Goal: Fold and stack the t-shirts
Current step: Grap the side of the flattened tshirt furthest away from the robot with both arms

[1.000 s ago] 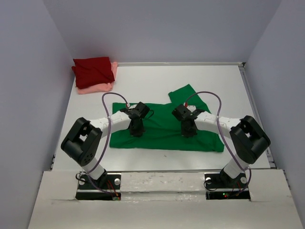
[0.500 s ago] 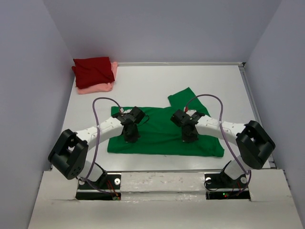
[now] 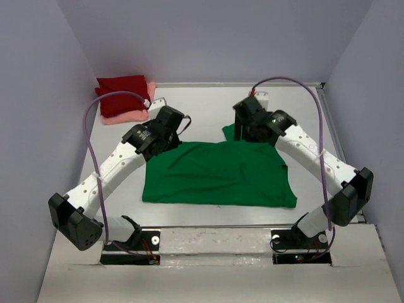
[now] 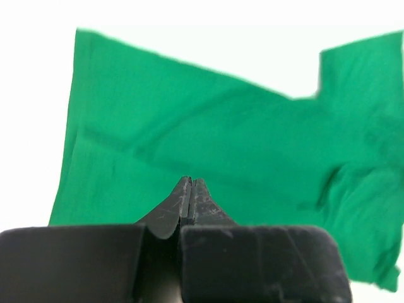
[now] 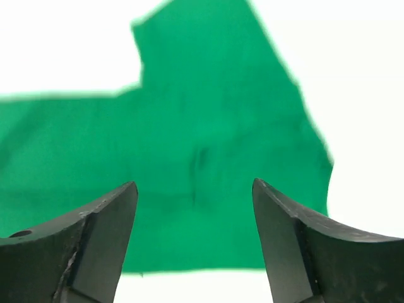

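Observation:
The bright green t-shirt [image 3: 218, 177] lies spread flat in the middle of the table, one sleeve [image 3: 230, 131] poking out at its far edge. My left gripper [image 3: 163, 140] hovers over the shirt's far left corner. In the left wrist view the left gripper [image 4: 190, 182] is shut and empty above the green cloth [image 4: 208, 120]. My right gripper [image 3: 252, 129] hangs over the far right sleeve. In the right wrist view the right gripper [image 5: 194, 189] is open, with only the green cloth [image 5: 208, 120] below it. The dark red t-shirt [image 3: 123, 95] sits folded on the salmon pink one [image 3: 129, 116] at the far left.
Grey walls close in the table on the left, right and back. The folded pile stands in the far left corner against the left wall. Both arm bases [image 3: 129, 237] are bolted at the near edge.
Both arms lifted off the green shirt's middle and swung to its far edge. The right gripper opened. The shirt slid slightly toward the near edge first.

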Robot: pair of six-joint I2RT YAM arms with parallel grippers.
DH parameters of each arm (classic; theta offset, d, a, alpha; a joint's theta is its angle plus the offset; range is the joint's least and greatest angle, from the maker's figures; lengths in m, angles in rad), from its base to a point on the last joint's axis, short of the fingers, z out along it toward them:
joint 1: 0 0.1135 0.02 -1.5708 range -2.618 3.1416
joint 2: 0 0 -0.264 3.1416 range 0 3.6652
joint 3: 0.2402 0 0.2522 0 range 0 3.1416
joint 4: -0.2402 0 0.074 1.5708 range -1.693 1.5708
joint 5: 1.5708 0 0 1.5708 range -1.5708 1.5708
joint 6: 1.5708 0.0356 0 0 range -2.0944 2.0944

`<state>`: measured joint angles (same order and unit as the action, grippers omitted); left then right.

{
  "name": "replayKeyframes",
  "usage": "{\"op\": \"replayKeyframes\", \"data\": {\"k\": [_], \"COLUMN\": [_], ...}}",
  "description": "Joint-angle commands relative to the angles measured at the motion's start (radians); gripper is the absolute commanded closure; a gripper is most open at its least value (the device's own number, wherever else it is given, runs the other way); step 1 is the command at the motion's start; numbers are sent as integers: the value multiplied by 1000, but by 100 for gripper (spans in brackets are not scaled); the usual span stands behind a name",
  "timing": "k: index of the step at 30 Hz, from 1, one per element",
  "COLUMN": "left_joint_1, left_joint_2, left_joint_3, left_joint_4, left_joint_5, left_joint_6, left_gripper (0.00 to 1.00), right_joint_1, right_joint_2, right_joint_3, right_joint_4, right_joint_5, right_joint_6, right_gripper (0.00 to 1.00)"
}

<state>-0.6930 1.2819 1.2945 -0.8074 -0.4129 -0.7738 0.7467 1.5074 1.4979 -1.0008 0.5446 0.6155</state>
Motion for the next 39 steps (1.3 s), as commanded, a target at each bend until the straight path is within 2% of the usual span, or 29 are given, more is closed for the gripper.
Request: {"op": "replayKeyframes", "data": {"k": [1, 4, 5, 7, 9, 10, 12, 13, 17, 22, 30, 31, 35, 39], "left_joint_1": [171, 243, 257, 303, 335, 351, 391, 403, 435, 461, 486, 490, 515, 526], "left_joint_2": [109, 135, 143, 181, 215, 252, 308, 329, 424, 488, 501, 498, 494, 481], "left_joint_3": [112, 140, 144, 176, 196, 219, 250, 265, 339, 411, 361, 341, 309, 295], "left_joint_4": [163, 236, 263, 269, 263, 257, 244, 232, 179, 128, 180, 189, 211, 214], "left_joint_5": [185, 270, 278, 295, 302, 307, 321, 321, 327, 361, 407, 448, 509, 511], "left_joint_6": [252, 300, 310, 350, 364, 369, 380, 381, 389, 395, 412, 415, 415, 419], "left_gripper": [100, 100, 100, 100, 100, 100, 100, 100, 100, 100, 100, 100, 100, 100], "right_joint_1": [-268, -368, -400, -496, -556, -579, -619, -619, -638, -662, -662, -671, -681, -690], "right_joint_2": [105, 216, 261, 385, 468, 505, 609, 690, 839, 909, 942, 941, 953, 981], "right_joint_3": [169, 275, 367, 486, 570, 602, 704, 752, 958, 934, 941, 935, 912, 900], "right_joint_4": [220, 263, 251, 219, 173, 165, 124, 98, -16, 2, 10, 20, 37, 42], "right_joint_5": [-176, -277, -355, -417, -509, -534, -625, -635, -598, -670, -794, -831, -929, -986], "right_joint_6": [-316, -459, -503, -519, -513, -508, -514, -523, -546, -534, -519, -520, -517, -508], "right_gripper": [21, 25, 26, 29, 32, 37, 39, 39, 37, 39, 43, 43, 38, 35]}}
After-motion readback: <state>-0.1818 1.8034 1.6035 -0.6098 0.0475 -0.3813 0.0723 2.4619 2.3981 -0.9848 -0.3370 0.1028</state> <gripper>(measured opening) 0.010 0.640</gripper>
